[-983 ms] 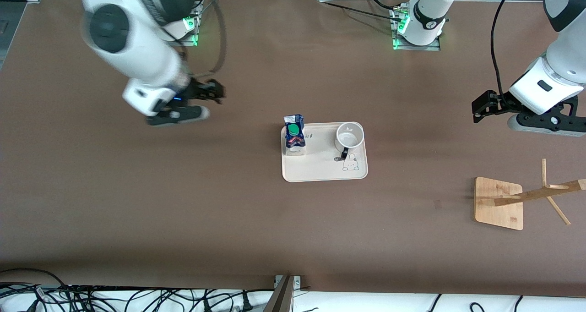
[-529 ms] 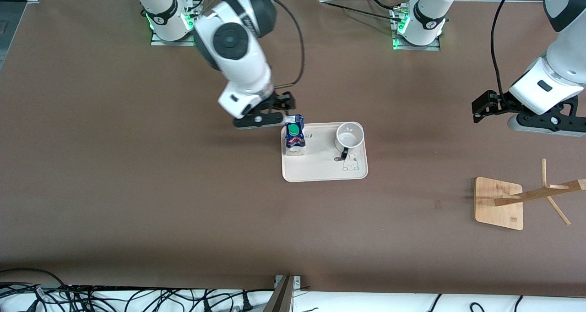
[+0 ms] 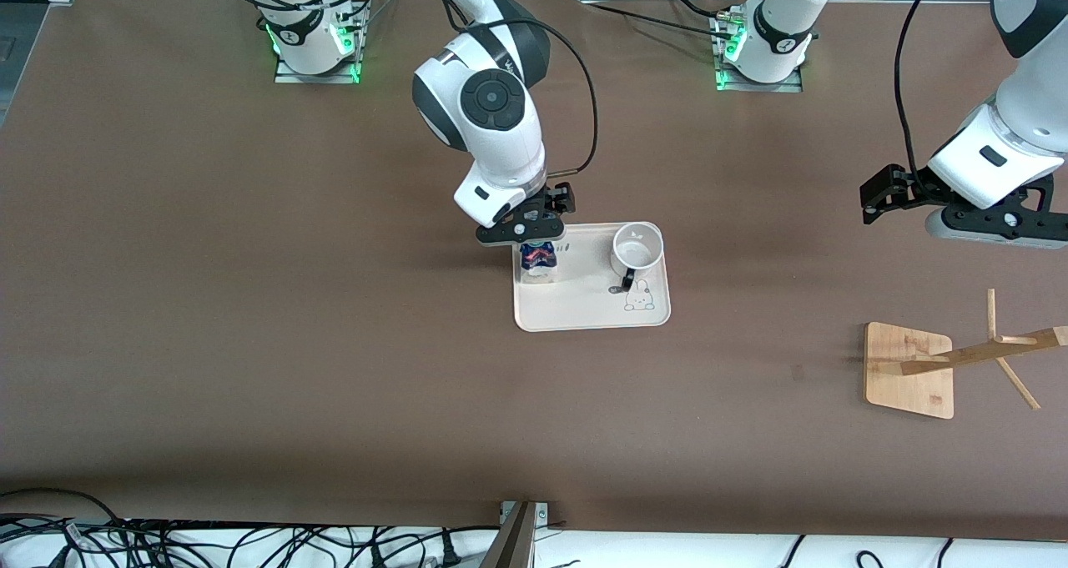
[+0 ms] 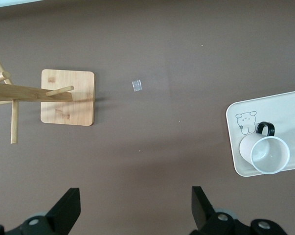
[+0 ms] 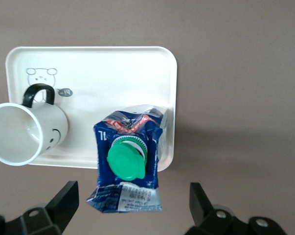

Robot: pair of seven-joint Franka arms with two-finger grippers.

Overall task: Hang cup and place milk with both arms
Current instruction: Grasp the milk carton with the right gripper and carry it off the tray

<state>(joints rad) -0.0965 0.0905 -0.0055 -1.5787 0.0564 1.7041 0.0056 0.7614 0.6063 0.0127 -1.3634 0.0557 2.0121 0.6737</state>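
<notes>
Swinging in from the right arm's end of the table over the last second, the right hand [image 3: 542, 233] is now hanging directly over the milk [image 3: 538, 258], covering the carton's green cap in the front view. Its fingers [image 5: 64, 205] are standing wide apart in the right wrist view, one on each side of the milk [image 5: 127, 164], and they are gripping nothing.

The milk is standing upright on the tray [image 3: 584, 309], at the tray's edge toward the right arm's end of the table. Its blue and white pouch, red marks and round green cap are showing clearly from the right wrist camera.

The cup [image 3: 637, 249] is sitting upright on the same tray, beside the milk and toward the left arm's end, apart from the carton. Its black handle is pointing toward the front camera, next to the small rabbit drawing printed on the tray. In the right wrist view the cup [image 5: 27, 132] is showing its smiley face.

The left hand [image 3: 884, 194] is waiting in the air over bare table near the left arm's end, unchanged from the earlier frames. Its fingers [image 4: 66, 210] are spread wide and are holding nothing.

The wooden rack [image 3: 909, 369] is standing on its square base toward the left arm's end of the table, nearer the front camera than the tray and well apart from it.
</notes>
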